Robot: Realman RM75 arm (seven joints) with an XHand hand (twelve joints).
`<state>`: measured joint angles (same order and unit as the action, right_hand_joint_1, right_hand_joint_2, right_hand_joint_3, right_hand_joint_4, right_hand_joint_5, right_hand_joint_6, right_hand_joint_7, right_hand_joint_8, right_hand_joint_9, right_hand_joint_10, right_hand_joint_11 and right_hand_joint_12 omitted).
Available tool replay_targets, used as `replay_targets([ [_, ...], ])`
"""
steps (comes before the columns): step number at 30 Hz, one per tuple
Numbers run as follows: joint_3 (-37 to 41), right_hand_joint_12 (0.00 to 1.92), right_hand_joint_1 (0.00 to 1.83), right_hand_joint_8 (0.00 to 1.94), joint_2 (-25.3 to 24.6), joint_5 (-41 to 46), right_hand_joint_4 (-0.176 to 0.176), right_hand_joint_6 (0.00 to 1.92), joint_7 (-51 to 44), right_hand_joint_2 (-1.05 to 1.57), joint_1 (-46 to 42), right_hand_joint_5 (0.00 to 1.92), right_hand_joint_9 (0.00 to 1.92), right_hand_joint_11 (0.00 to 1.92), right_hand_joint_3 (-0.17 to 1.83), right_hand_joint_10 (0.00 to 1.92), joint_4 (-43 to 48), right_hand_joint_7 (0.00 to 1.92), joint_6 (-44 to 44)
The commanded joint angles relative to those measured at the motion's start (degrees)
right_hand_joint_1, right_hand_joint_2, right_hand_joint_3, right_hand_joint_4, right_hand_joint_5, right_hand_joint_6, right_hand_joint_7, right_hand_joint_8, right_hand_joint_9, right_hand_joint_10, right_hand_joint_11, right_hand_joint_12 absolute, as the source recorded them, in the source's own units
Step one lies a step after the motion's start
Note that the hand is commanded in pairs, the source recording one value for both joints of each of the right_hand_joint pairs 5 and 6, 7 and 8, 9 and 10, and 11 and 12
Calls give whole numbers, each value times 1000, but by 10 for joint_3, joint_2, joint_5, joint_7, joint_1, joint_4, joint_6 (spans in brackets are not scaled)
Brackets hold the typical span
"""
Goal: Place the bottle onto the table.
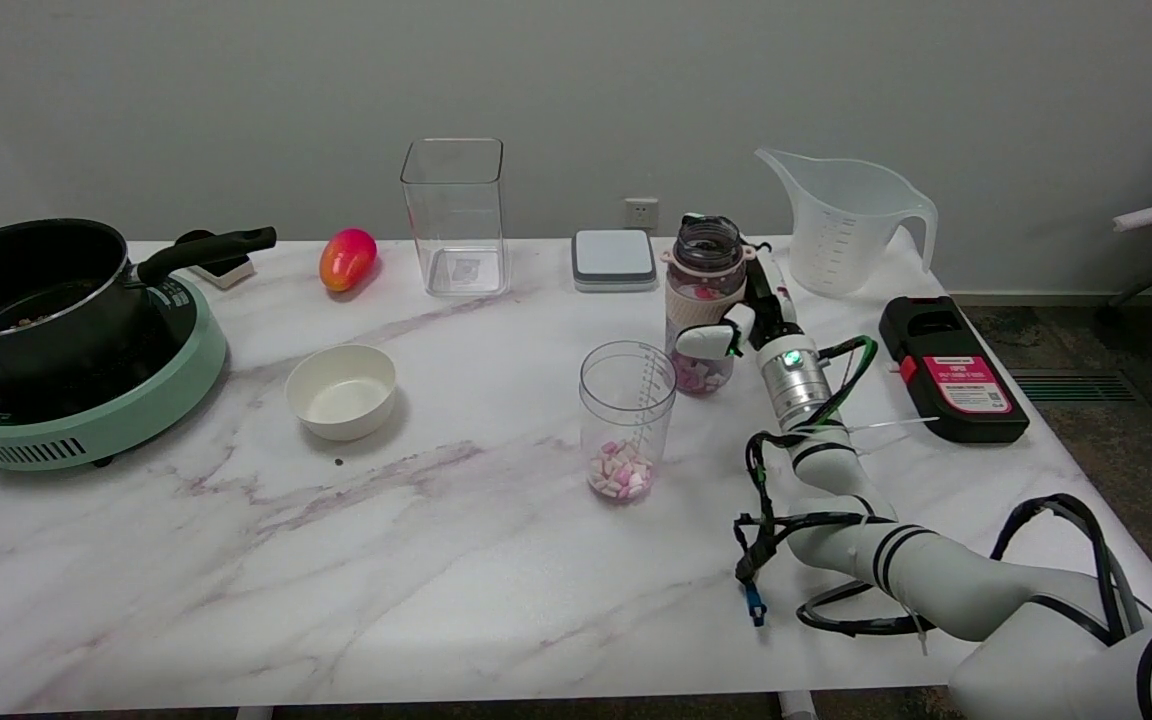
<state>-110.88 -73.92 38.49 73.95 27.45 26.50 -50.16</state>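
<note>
Measuring cup: clear, near centre of the marble table, pink and white pieces at its bottom

Right hand: fingers wrapped round the bottle from its right side, gripping the mid-body

Bottle: upright just behind the cup, open-mouthed, base at or just above the tabletop, contact unclear; likely rigid plastic, light, smooth; the sleeved middle looks the safest hold

Rear row: lidless container, pitcher

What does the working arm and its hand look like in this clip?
The right arm is white, rounded segments with black bands, a silver metal wrist section with a green light, and loose black cables with a blue connector. The right hand is black and white.
</note>
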Motion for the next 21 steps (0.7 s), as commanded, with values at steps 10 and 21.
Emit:
replay_targets([
  [10, 2, 646, 1164, 657, 77, -3, 0, 358, 9, -879, -44, 358, 597, 646, 777, 597, 58, 657, 17],
  [21, 25, 456, 1190, 239, 153, -3, 0, 93, 8, -1019, -96, 93, 369, 456, 714, 369, 147, 239, 34],
])
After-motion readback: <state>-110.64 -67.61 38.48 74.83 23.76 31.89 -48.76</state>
